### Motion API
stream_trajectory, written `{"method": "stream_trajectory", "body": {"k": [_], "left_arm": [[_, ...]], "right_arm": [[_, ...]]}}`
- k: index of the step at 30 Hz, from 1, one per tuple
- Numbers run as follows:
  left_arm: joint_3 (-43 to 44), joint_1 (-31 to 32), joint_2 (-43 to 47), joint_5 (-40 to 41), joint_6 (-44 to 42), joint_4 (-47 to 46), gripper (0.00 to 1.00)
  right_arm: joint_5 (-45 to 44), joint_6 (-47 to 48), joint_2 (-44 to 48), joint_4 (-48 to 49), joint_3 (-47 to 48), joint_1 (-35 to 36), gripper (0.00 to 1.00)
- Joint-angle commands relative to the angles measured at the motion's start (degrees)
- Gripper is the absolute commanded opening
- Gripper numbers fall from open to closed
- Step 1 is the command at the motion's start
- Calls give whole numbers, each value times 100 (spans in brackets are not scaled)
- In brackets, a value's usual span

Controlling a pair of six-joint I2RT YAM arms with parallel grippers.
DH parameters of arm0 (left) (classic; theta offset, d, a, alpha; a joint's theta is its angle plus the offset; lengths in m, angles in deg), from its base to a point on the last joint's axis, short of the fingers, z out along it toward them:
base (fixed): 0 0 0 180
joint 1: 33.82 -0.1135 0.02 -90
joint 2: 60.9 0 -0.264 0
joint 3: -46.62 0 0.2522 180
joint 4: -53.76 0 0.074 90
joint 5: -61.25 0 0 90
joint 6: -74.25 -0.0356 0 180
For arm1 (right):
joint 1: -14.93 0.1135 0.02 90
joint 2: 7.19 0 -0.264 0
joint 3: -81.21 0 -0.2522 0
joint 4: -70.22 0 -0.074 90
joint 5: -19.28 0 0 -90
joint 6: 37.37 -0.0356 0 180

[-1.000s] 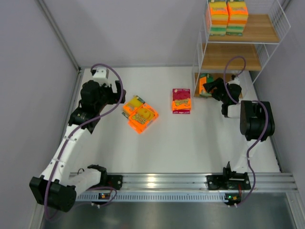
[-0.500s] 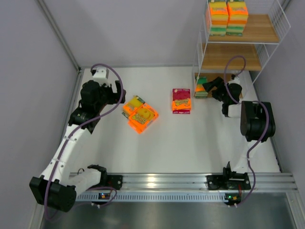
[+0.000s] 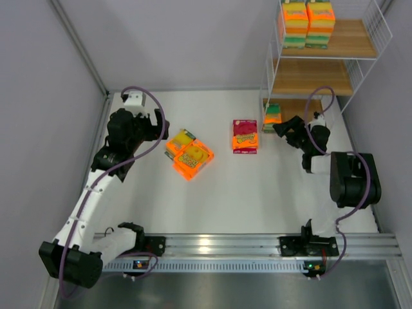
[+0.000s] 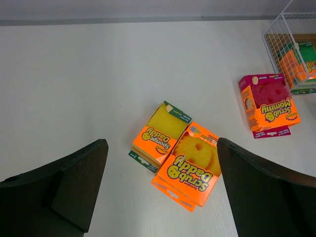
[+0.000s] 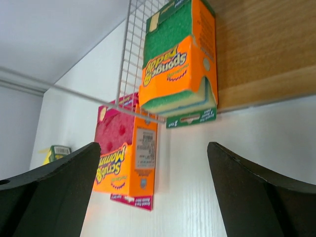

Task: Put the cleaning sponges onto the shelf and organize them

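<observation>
The right gripper [image 3: 281,127] stood open and empty before the three-tier wood-and-white-wire shelf [image 3: 312,77], whose bottom board held a green-and-orange wrapped sponge pack [image 5: 178,69]. Left of the shelf, the open left gripper [image 3: 159,126] hovered near two orange packs [image 3: 193,159] on the white table [image 3: 244,193], grey walls [image 3: 180,38] behind.

Table [image 3: 225,193], three sponge packs [image 3: 192,158], shelf [image 3: 312,76], more packs [image 3: 307,22]
</observation>
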Motion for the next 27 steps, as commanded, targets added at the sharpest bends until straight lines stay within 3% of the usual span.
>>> {"method": "stream_trajectory", "body": {"k": [1,4,6,9,12,17,23,27], "left_arm": [[-44,28,137,87,-44,-176,98],[-44,28,128,148,-9,-176,98],[-53,28,128,193,8,-176,98],[-79,28,67,272,96,-167,98],[-70,28,-144,228,193,-150,98],[-88,28,-407,271,412,-158,98],[245,28,-1856,491,1343,26,98],[308,20,-2586,1562,2045,26,98]], "right_arm": [[223,-250,679,665,-471,-38,92],[162,-199,1434,315,-1007,40,90],[-362,378,2286,-790,-1158,347,92],[-1651,1414,3262,-2825,-764,1619,98],[-2918,1726,3756,-3953,-342,2903,100],[-3055,1463,3863,-3951,-8,3783,99],[-2985,1525,2766,-3914,747,4513,99],[-2914,1235,2579,-3801,793,4585,99]]}}
